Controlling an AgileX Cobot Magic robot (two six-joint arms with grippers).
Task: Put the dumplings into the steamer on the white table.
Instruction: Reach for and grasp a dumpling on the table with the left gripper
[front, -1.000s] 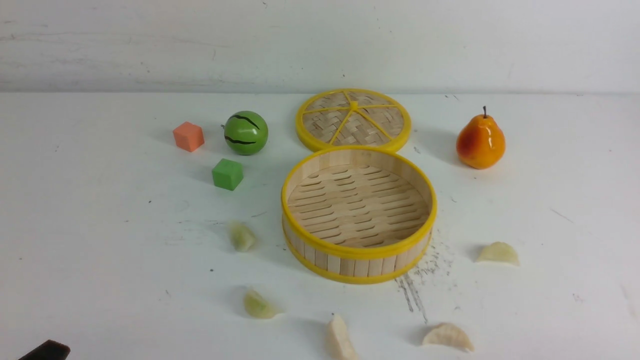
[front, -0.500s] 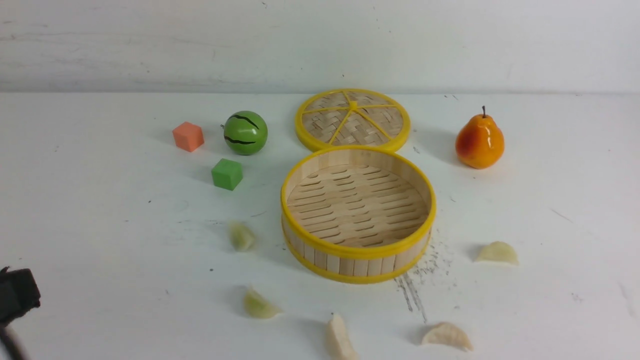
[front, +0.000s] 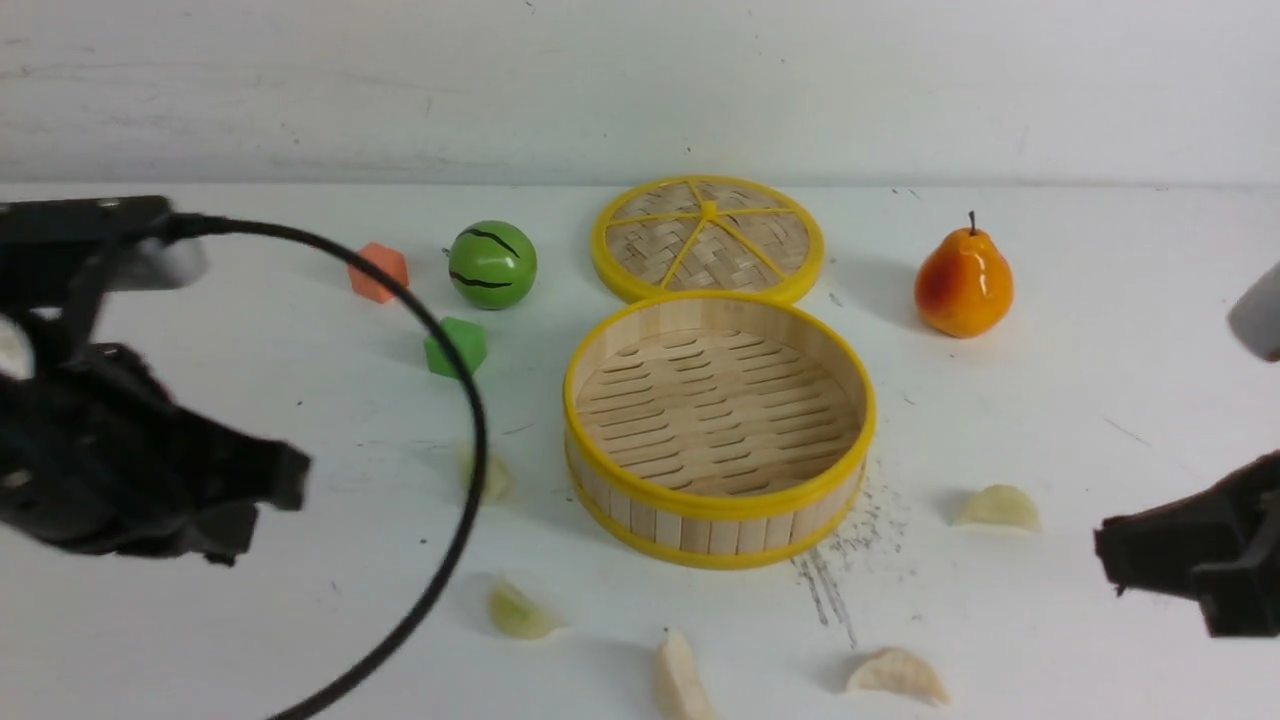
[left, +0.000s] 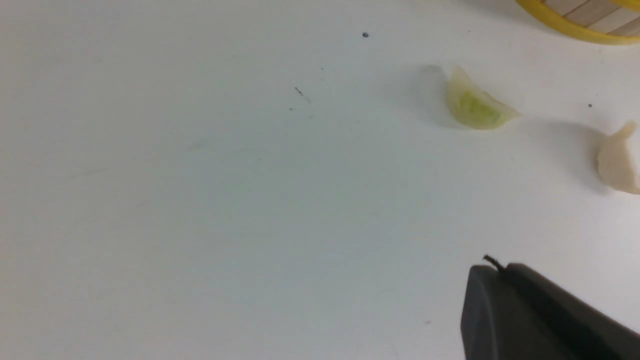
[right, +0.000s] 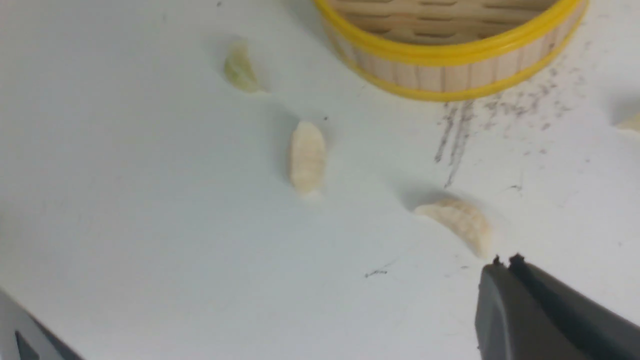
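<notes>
- The steamer (front: 720, 420) sat empty mid-surface (front: 330, 640), its task unstarted.
- Five dumplings (front: 898, 673) lay around it, all left to load.
- Left jaws (left: 495, 265) and right jaws (right: 507, 262) were closed, empty.

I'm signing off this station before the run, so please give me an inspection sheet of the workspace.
Surface: white table, scuffed with dark specks and scratches
Job's things: bamboo steamer has no dumplings in it; five toy dumplings lie around it on the table
Clutter: woven lid, green ball, orange cube, green cube, pear
Grippers: left gripper and right gripper shut, holding nothing
Cables: black cable loops beside left arm
Surroundings: pale wall behind, lightly marked
</notes>
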